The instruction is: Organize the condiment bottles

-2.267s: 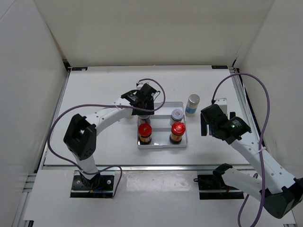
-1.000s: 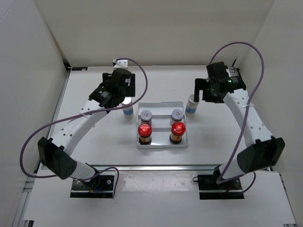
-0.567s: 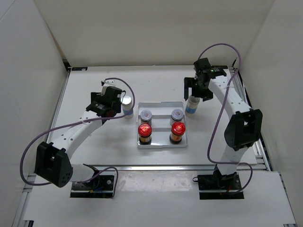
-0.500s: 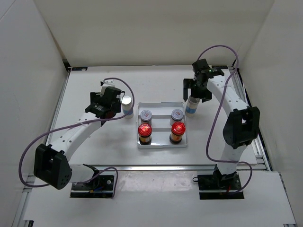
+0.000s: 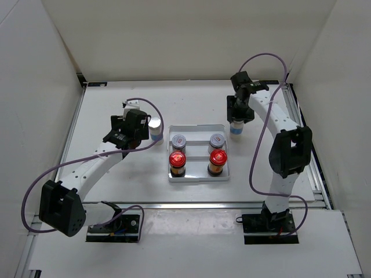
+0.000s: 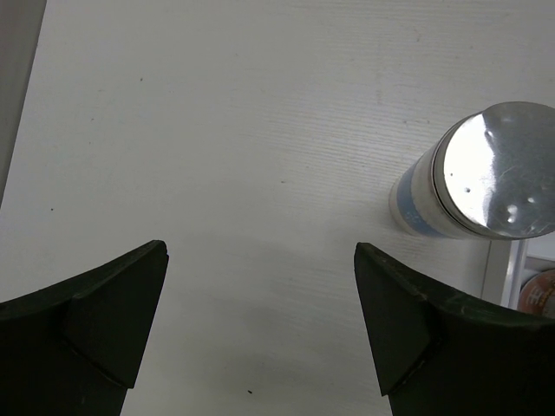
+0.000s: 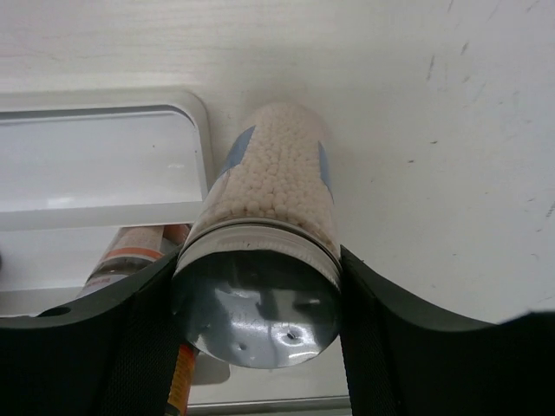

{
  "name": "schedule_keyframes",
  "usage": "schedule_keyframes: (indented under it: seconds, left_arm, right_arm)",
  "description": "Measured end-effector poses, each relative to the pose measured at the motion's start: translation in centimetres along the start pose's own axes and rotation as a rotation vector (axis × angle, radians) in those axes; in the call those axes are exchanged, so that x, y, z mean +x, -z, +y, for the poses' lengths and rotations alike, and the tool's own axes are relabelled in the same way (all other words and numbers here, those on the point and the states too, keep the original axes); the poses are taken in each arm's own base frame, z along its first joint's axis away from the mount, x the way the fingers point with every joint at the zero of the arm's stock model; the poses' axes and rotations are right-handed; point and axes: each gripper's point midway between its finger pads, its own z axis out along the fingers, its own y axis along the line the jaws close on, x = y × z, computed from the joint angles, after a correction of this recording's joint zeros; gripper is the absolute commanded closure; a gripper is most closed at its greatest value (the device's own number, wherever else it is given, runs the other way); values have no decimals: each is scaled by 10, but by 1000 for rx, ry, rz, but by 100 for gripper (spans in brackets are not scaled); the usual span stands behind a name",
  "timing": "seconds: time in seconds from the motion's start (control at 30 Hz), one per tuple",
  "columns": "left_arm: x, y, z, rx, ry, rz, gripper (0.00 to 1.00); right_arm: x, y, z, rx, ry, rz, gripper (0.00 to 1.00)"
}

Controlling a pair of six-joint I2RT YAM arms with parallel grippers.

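Inside the white tray (image 5: 197, 128) stand two short silver-capped jars (image 5: 178, 140) (image 5: 217, 139) and two red-capped jars (image 5: 177, 161) (image 5: 218, 160). Just right of the tray's far corner, my right gripper (image 5: 236, 117) is shut on a tall silver-capped, blue-labelled bottle (image 5: 235, 131). The right wrist view shows its cap (image 7: 256, 312) squeezed between both fingers (image 7: 130, 347), the gripper (image 7: 257, 264) straddling it. A second tall bottle (image 5: 155, 128) stands left of the tray. My left gripper (image 5: 139, 126) is open beside it; this bottle (image 6: 481, 173) lies beyond the right fingertip, apart from the gripper (image 6: 260, 260).
White walls enclose the table on three sides. The tray's farthest section (image 7: 95, 156) holds nothing. A purple cable loops over each arm. The tray's edge (image 6: 503, 260) shows just below the left bottle.
My right gripper has swung in over the tall bottle right of the tray and shut on it. My left gripper, still open, has moved left from over the tray to beside the left bottle.
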Motion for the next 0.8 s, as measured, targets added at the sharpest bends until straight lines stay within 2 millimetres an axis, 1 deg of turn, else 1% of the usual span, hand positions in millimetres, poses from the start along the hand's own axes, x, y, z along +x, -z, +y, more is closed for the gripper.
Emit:
schedule_keyframes:
  seconds: [0.1, 0.23, 0.3, 0.37, 0.43, 0.53, 0.7, 0.8]
  left_arm:
    - [1, 0, -3, 14, 3, 3, 0]
    - [2, -1, -5, 23, 4, 3, 0]
    - [3, -1, -5, 25, 5, 4, 0]
    - [4, -2, -6, 27, 4, 4, 0]
    - [5, -2, -7, 30, 3, 5, 0]
    - [6, -2, -8, 34, 0, 5, 0]
    - [7, -1, -11, 45, 5, -10, 0]
    - [7, 0, -10, 47, 10, -17, 0]
  right_arm:
    - [-17, 21, 5, 31, 32, -71, 74]
    - [-42, 60, 23, 3, 60, -197, 74]
    - [-47, 76, 32, -26, 73, -238, 74]
    - [-46, 88, 43, -61, 89, -260, 74]
    - [-42, 91, 52, -93, 102, -255, 76]
    - [-35, 87, 62, -126, 110, -226, 78]
    - [-22, 72, 71, -153, 112, -166, 79]
    - [-13, 57, 76, -154, 114, -127, 79]
